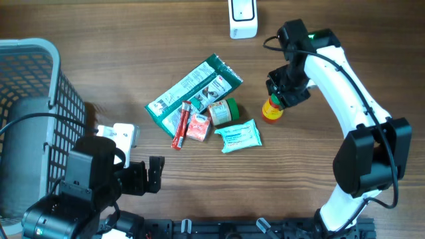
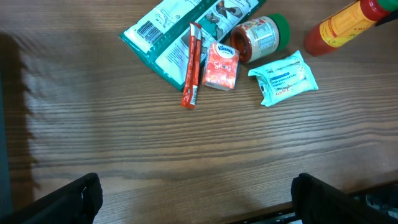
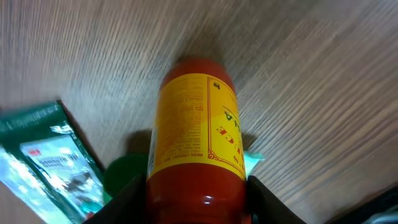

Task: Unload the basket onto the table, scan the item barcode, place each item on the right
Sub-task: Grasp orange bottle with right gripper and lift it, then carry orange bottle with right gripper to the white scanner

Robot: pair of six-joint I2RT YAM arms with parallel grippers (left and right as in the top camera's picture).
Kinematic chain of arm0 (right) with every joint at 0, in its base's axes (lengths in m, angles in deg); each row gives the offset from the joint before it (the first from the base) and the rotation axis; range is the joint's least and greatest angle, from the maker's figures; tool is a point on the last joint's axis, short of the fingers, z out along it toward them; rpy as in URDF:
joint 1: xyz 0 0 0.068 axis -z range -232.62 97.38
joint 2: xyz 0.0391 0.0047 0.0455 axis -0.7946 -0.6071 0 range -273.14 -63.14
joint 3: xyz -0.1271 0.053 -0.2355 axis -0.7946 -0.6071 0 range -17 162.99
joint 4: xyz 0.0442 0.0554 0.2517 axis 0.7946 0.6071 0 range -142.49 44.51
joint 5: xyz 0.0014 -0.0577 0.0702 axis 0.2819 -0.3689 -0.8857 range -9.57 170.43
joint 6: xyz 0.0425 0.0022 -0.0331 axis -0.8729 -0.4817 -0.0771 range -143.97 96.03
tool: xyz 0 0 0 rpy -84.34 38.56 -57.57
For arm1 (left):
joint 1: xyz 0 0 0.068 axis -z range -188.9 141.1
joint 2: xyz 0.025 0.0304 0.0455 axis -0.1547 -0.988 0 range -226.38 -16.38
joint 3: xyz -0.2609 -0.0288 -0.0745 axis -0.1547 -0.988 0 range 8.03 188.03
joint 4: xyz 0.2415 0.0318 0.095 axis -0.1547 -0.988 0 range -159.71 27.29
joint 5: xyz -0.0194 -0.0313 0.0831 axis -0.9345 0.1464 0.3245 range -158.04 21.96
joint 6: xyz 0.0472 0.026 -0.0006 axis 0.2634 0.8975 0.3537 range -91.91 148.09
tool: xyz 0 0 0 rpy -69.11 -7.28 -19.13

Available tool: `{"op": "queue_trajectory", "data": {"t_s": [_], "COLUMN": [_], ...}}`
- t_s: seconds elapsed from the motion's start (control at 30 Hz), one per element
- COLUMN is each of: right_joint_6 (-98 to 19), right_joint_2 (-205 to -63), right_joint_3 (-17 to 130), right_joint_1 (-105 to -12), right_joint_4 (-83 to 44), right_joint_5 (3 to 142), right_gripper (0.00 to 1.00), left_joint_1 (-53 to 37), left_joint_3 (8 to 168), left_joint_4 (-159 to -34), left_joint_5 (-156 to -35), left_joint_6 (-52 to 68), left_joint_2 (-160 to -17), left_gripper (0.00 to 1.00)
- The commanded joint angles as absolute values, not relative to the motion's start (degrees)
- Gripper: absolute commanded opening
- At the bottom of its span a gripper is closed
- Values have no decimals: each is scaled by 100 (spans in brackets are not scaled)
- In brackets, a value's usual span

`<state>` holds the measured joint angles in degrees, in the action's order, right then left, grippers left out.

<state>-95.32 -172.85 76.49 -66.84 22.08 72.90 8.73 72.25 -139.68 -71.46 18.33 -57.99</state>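
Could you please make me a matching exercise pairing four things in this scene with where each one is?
Things:
1. red bottle
2. green bag
3. white scanner
4. grey basket

Places:
A. at the far left of the overhead view
B. in the right gripper
C. alone at the top of the overhead view
D. partly under the red stick pack

Pairs: 1-B, 2-D, 3-C, 4-A.

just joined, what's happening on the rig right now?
The right gripper is closed on the red bottle with the yellow label, near the green-lidded jar. The left gripper is open over bare table, holding nothing. A white device, likely the scanner, sits at the far edge.
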Motion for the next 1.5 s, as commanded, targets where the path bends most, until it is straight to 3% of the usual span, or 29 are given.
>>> {"op": "queue_trajectory", "data": {"t_s": [0.0,0.17,0.27,0.73,0.83,0.87,0.97,1.07,1.13,1.2,1.3,1.47], "right_joint_6": [-7390,-3526,-2621,-1873,-1804,-1812,-2252,-3056,-4481,-6625,-8323,-8461], "right_joint_2": [-17316,-17325,-17338,-17340,-17340,-17340,-17338,-17299,-17275,-17255,-17292,-17578], "right_joint_3": [8071,8737,8521,7800,7791,7791,8020,8807,9725,10121,10016,9026], "right_joint_1": [-6701,-6703,-6703,-6703,-6703,-6703,-6708,-6705,-6581,-6277,-5604,-4819], "right_joint_4": [2184,2641,2597,1972,1906,1880,1882,2337,2866,3218,3353,2859], "right_joint_5": [7310,7312,7332,7509,7509,7507,7459,7443,7443,7424,6877,5828], "right_gripper": [31,43,43,52,61,69,99,100,100,100,100,100], "left_joint_1": [890,890,890,890,890,890,890,890,890,890,890,890], "left_joint_3": [7265,7265,7265,7265,7265,7265,7265,7265,7265,7265,7265,7265], "left_joint_4": [-13959,-13959,-13959,-13959,-13959,-13959,-13959,-13959,-13959,-13959,-13959,-13959], "left_joint_5": [-7118,-7118,-7116,-7116,-7118,-7116,-7116,-7118,-7118,-7116,-7116,-7116], "left_joint_6": [1859,1859,1859,1861,1859,1859,1859,1861,1859,1859,1859,1859], "left_joint_2": [-5768,-5768,-5768,-5768,-5768,-5768,-5768,-5768,-5768,-5768,-5768,-5768], "left_gripper": [100,100,100,100,100,100,100,100,100,100,100,100]}}
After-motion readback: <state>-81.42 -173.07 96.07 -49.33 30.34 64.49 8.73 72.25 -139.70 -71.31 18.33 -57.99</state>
